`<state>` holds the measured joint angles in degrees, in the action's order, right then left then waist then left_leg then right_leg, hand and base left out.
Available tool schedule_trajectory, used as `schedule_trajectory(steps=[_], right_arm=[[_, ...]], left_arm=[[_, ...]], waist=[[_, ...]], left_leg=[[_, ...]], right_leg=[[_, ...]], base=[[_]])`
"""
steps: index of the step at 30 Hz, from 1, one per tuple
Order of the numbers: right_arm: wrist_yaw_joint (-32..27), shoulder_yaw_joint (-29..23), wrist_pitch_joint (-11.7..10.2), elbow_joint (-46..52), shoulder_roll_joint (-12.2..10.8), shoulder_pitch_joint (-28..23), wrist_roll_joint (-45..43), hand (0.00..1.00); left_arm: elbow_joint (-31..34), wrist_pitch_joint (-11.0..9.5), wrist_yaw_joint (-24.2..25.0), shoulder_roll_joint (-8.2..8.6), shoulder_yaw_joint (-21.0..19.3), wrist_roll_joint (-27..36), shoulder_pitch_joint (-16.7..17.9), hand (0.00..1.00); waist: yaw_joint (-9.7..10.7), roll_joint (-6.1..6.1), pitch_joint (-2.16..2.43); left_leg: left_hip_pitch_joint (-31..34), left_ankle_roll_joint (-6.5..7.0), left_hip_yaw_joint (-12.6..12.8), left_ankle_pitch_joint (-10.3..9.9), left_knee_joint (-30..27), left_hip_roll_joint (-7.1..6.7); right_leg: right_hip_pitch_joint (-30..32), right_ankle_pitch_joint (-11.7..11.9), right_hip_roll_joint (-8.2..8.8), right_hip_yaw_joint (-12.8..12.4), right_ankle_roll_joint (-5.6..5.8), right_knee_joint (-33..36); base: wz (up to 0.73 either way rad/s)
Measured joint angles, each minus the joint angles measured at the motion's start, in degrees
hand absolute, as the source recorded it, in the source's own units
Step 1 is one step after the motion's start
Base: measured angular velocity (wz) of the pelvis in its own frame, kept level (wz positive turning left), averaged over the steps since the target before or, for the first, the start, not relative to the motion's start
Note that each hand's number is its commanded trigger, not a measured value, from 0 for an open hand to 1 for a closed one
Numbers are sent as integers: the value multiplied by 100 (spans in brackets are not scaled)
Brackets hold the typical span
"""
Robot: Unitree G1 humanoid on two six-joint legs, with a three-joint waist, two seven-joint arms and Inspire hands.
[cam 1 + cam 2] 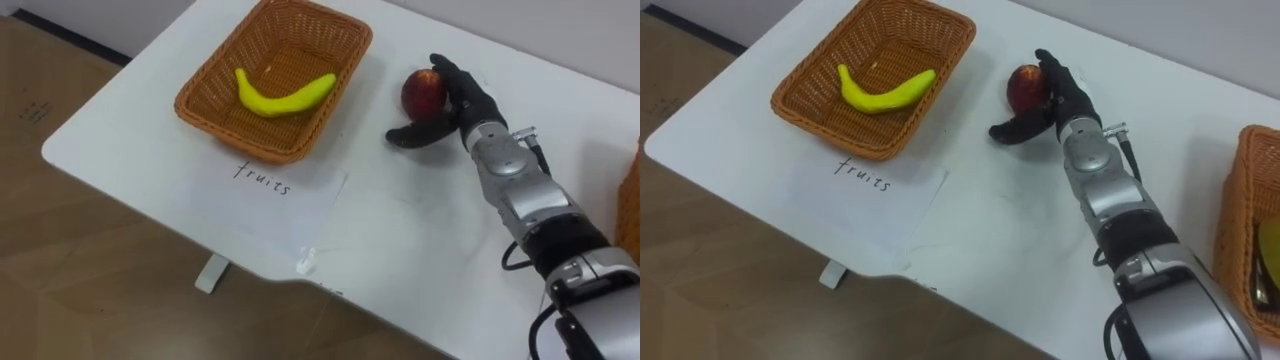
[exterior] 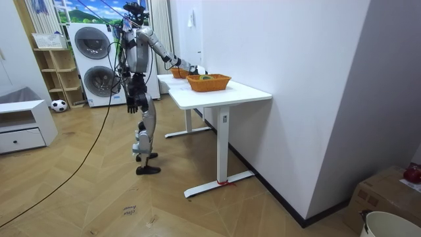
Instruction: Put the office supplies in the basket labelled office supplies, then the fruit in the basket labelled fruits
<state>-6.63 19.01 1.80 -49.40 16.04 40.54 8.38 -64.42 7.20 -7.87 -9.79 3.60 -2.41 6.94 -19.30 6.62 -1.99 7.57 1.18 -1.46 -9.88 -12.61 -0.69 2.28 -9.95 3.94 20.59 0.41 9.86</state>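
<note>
A red apple (image 1: 421, 92) rests on the white table (image 1: 400, 230), just right of the wicker fruit basket (image 1: 205, 110). A yellow banana (image 1: 283, 96) lies inside that basket. My right hand (image 1: 462, 98) cups the apple from its right side. Its fingers stand fairly straight behind the fruit and the thumb (image 1: 415, 133) is spread out in front of it, low on the table. The hand is open. In the room view my left hand (image 2: 132, 104) hangs at my side, away from the table.
A paper sheet marked "fruits" (image 1: 265, 182) lies in front of the fruit basket. A second wicker basket (image 1: 1240, 200) sits at the table's right edge with something yellow inside. The table's near edge runs diagonally. I stand at the table's long side, with washing machines (image 2: 92, 46) behind me.
</note>
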Motion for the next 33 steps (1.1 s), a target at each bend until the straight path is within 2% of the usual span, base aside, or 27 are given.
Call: schedule_trajectory(steps=[8, 33], right_arm=[[-56, -234, -77, 0, 56, 0, 4, 100], [241, -237, -135, -35, -17, 4, 12, 100]], left_arm=[[6, -1, 8, 0, 0, -61, 0, 0], [5, 41, 11, 4, 0, -61, -25, 0]], waist=[[4, -5, 3], [0, -10, 10]], left_leg=[[15, 0, 7, 0, 2, 0], [14, 0, 27, 0, -13, 1]], right_leg=[[15, 0, -6, -5, 0, -1], [14, 10, -5, -2, -13, 7]], base=[[0], [0]])
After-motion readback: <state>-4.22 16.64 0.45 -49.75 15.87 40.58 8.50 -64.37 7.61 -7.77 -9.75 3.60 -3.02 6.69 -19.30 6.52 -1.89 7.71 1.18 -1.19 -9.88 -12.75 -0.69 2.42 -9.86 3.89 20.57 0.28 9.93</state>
